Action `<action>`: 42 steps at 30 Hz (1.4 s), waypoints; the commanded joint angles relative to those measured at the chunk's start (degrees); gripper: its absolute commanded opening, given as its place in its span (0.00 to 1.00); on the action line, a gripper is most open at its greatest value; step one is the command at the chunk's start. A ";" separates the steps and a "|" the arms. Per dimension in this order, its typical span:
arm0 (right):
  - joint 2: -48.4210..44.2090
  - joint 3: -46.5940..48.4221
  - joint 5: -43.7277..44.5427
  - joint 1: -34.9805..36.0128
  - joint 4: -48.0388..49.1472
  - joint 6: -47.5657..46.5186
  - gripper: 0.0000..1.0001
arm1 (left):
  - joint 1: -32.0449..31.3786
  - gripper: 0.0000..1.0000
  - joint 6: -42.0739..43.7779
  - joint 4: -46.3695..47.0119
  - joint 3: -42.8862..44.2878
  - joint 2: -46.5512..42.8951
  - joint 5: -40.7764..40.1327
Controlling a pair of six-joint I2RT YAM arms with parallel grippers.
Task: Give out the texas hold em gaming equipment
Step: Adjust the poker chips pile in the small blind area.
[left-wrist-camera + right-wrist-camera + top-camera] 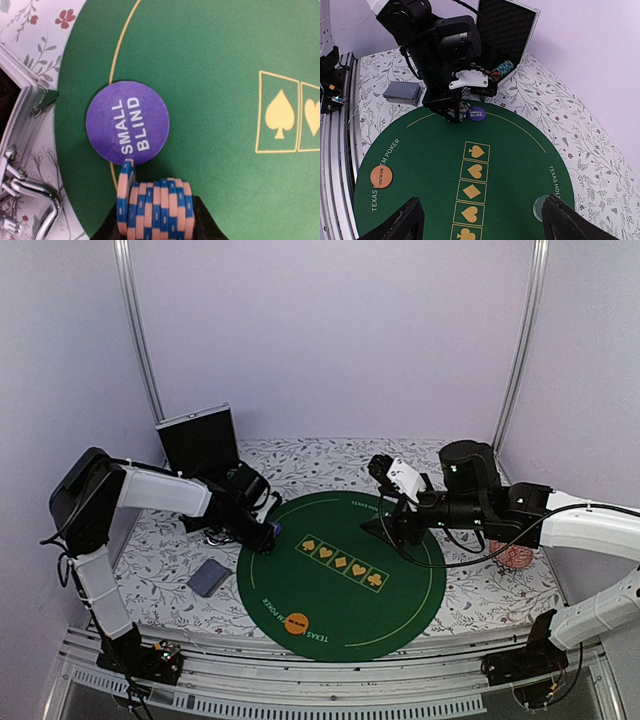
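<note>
My left gripper (264, 531) is shut on a sideways stack of blue-and-peach poker chips (155, 210), low over the left edge of the green mat (340, 610). One chip at the stack's left end leans away. A purple "small blind" disc (127, 122) lies on the mat just ahead of the stack. My right gripper (485, 225) is open and empty above the mat's far right side. A clear disc (538, 207) lies by its right finger (565, 222). An orange disc (381, 176) lies at the mat's near edge. The grey-blue card deck (209, 577) lies left of the mat. The triangle marker is out of view.
An open black case (507, 37) stands at the back left with more chips (501, 68) in it; its metal edge (25, 200) is close beside my left gripper. A red bundle (516, 556) lies at the right. Five gold suit boxes (470, 192) cross the mat's middle.
</note>
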 commanded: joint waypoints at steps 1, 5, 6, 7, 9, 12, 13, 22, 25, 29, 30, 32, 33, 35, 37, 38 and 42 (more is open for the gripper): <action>-0.82 -0.68 -0.40 -0.06 -0.14 0.62 0.83 | -0.12 0.00 0.45 -2.47 1.07 -1.88 -3.09; -0.98 -0.80 -0.38 -0.08 -0.31 0.70 0.83 | -0.51 0.00 -0.68 -9.57 4.16 -0.84 -15.18; -0.98 -0.79 -0.42 -0.04 -0.30 0.76 0.83 | -0.91 0.00 -0.74 -11.52 4.97 0.04 -18.62; -0.91 -0.81 -0.42 -0.01 -0.30 0.71 0.83 | -1.26 0.00 -0.82 -13.07 5.74 0.76 -21.70; -0.76 -0.71 -0.47 -0.01 -0.21 0.62 0.83 | -2.16 0.00 -1.03 -15.37 6.94 2.25 -27.17; -0.51 -0.60 -0.51 -0.07 -0.12 0.65 0.83 | -3.77 0.00 -1.35 -16.64 8.53 4.16 -29.84; -0.46 -0.57 -0.54 -0.02 -0.12 0.68 0.83 | -4.57 0.01 -1.28 -16.66 9.05 4.85 -30.45; -0.92 -0.48 -0.78 -0.04 -0.77 0.79 0.83 | -10.44 0.14 -1.62 -20.43 15.45 15.65 -37.95; -1.23 -0.65 -0.52 -0.06 -0.90 0.83 0.83 | -11.92 0.21 -1.55 -20.20 16.07 16.59 -35.00; -1.15 -0.68 -0.33 -0.03 -0.81 0.79 0.83 | -13.37 0.34 -1.66 -19.63 15.70 16.91 -29.73; -1.09 -0.71 -0.34 -0.01 -0.83 0.79 0.83 | -13.55 0.37 -1.86 -19.53 15.44 16.99 -28.65; -1.06 -0.66 -0.34 -0.08 -0.83 0.66 0.83 | -13.76 0.42 -2.18 -19.31 15.03 17.17 -26.47; -1.06 -0.76 -0.29 0.00 -0.83 0.58 0.84 | -13.89 0.43 -2.42 -19.22 14.89 17.25 -25.61; -1.06 -0.78 -0.17 -0.01 -0.83 0.52 0.84 | -14.04 0.46 -2.78 -19.17 14.86 17.23 -23.86; -1.15 -0.82 -0.16 -0.01 -0.89 0.44 0.84 | -14.38 0.48 -2.85 -19.17 14.93 16.97 -22.18; -1.23 -0.75 -0.16 -0.03 -0.83 0.44 0.84 | -14.56 0.49 -2.85 -19.17 14.99 16.78 -21.61; -1.48 -0.98 -0.04 -0.01 -0.88 0.49 0.84 | -14.80 0.50 -2.81 -19.17 15.29 16.19 -19.64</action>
